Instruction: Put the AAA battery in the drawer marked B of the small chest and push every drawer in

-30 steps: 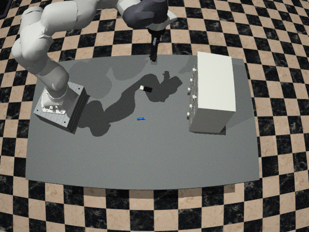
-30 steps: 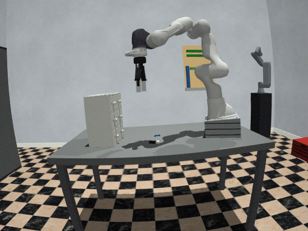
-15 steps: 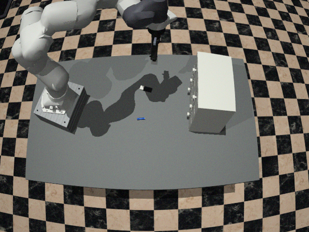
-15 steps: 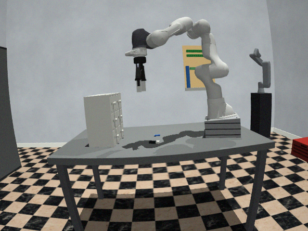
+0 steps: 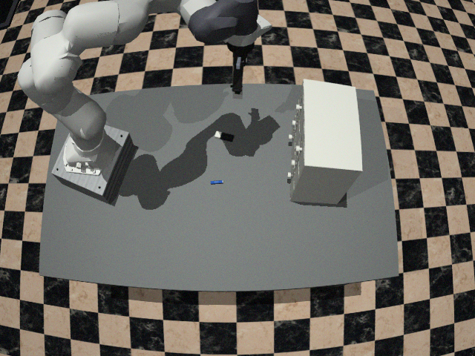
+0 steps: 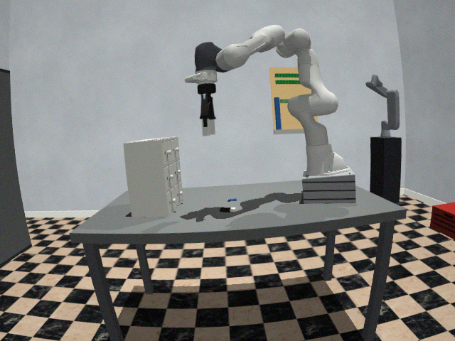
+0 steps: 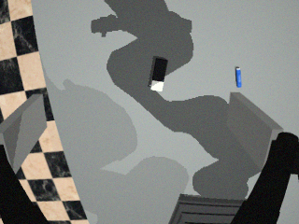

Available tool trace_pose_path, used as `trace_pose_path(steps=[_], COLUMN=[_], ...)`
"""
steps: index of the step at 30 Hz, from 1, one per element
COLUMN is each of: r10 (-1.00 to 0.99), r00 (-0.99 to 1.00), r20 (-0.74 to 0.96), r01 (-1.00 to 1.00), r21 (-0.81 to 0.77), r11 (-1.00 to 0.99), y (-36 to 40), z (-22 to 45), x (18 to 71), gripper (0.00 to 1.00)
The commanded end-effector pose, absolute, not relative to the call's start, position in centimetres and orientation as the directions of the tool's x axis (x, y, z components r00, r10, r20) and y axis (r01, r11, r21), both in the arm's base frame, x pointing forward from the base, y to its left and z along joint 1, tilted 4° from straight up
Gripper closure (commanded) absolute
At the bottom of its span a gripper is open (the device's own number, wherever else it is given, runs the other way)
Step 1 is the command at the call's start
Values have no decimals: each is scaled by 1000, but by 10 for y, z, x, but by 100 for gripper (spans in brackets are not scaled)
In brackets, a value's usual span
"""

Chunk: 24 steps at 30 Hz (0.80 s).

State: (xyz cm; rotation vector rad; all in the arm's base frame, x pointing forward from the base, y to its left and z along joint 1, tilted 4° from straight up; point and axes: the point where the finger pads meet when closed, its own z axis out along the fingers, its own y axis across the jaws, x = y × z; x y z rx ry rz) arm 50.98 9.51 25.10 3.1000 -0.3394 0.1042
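The small blue AAA battery lies flat on the grey table, left of the chest; it also shows in the side view and the wrist view. The white chest stands at the table's right, with its knobbed drawer fronts facing left and all drawers in; the letters cannot be read. It also shows in the side view. My gripper is open and empty, high above the table near its far edge, well away from the battery and the chest.
A small black and white block lies on the table between the gripper's shadow and the battery; it also shows in the wrist view. The robot's base stands at the table's left.
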Motion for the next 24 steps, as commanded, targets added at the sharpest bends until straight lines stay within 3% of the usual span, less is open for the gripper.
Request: trace_pose_path(steps=[1,24], r10=[-194,-189], r00=[979,974], r20=[68,127], r01=[-196,-192], r21=[16,17], r11=[-980,-981], y=[96,95], z=[252,248], x=[509,515], gripper=[0,0])
